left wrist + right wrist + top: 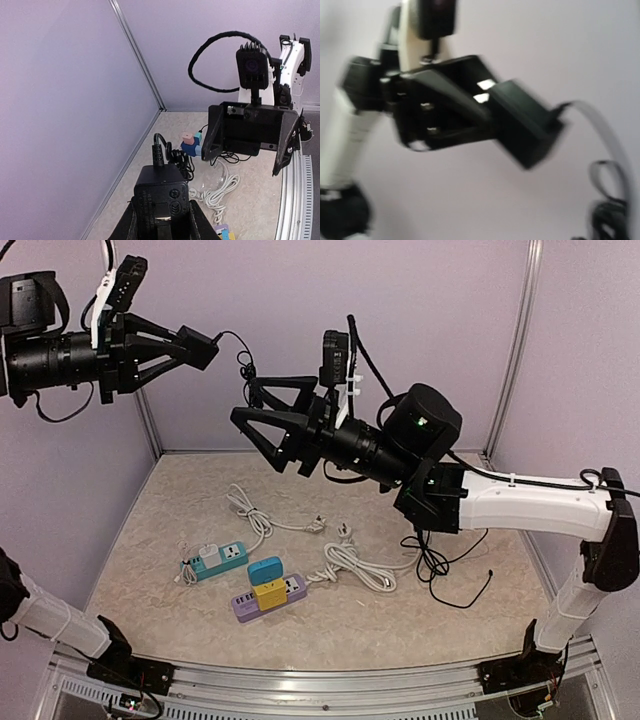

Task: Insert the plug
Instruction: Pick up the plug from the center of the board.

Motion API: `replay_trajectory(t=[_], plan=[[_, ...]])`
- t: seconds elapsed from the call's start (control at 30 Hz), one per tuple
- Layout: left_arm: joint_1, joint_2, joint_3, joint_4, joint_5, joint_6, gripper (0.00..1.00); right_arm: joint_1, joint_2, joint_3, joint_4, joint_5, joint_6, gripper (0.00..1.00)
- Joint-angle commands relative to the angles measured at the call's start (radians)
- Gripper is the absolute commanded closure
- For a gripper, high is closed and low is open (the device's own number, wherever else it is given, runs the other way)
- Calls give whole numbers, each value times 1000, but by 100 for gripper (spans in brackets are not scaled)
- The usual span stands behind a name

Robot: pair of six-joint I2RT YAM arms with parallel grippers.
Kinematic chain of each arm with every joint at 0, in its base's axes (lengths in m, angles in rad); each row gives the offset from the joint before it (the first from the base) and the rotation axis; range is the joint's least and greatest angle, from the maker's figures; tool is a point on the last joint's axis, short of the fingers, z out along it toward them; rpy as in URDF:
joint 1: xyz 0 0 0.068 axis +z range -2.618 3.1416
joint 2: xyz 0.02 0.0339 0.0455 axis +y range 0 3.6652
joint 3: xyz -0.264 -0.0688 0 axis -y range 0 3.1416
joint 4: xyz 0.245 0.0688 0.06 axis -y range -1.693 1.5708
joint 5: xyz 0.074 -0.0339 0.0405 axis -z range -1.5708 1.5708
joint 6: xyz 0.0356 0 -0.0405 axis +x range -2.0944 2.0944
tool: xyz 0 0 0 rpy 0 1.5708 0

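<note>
My left gripper (188, 346) is raised high at the back left and is shut on a black adapter plug (204, 347), whose black cord hangs bundled in mid-air by my right gripper. In the left wrist view the plug (162, 192) sits between my fingers (197, 222). My right gripper (242, 398) is open and empty in mid-air, pointing left toward the plug; it also shows in the left wrist view (242, 162). The blurred right wrist view shows the held plug (520, 122), not my own fingers. A teal power strip (216, 559) and a purple power strip (268, 600) lie on the table.
The purple strip carries a yellow adapter (268, 592) and a blue one (265, 568). White cords (350, 565) and black cable (440, 570) lie on the table. A blue block with a pinkish adapter (189, 142) lies partly behind my right finger. Walls stand at the back and sides.
</note>
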Motion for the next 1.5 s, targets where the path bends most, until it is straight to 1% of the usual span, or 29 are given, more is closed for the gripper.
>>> replay_trajectory(t=[0.0, 0.1, 0.2, 0.33, 0.43, 0.57, 0.77, 0.9, 1.07, 1.13, 1.23, 1.33, 1.47], plan=[[-16, -3, -19, 120, 97, -53, 100, 13, 108, 94, 226, -205, 201, 26], [-35, -3, -47, 122, 126, -81, 100, 13, 163, 163, 246, -228, 245, 29], [-54, -18, -92, 137, 122, -103, 100, 9, 185, 187, 251, -179, 264, 31], [-73, -18, -116, 151, 118, -121, 100, -43, 211, 178, 337, -110, 386, 32], [-75, -18, -124, 164, 144, -152, 100, -63, 239, 201, 367, -107, 443, 35], [-85, -9, -120, 171, 163, -160, 100, -70, 274, 242, 364, -121, 462, 37], [-88, 9, -68, 168, 134, -138, 100, -79, 263, 199, 331, -78, 463, 41], [-88, 5, -63, 153, 122, -123, 100, -95, 251, 166, 313, -39, 461, 41], [-88, 1, -75, 144, 104, -111, 100, -99, 250, 181, 260, -39, 435, 39], [-88, 2, -78, 142, 115, -114, 100, -100, 250, 183, 272, -47, 429, 37], [-88, 1, -109, 143, 134, -130, 100, -100, 255, 204, 313, -104, 428, 35], [-88, 0, -135, 155, 142, -152, 100, -95, 273, 246, 326, -182, 435, 36], [-88, 14, -112, 169, 135, -164, 100, -80, 302, 274, 356, -271, 423, 37]])
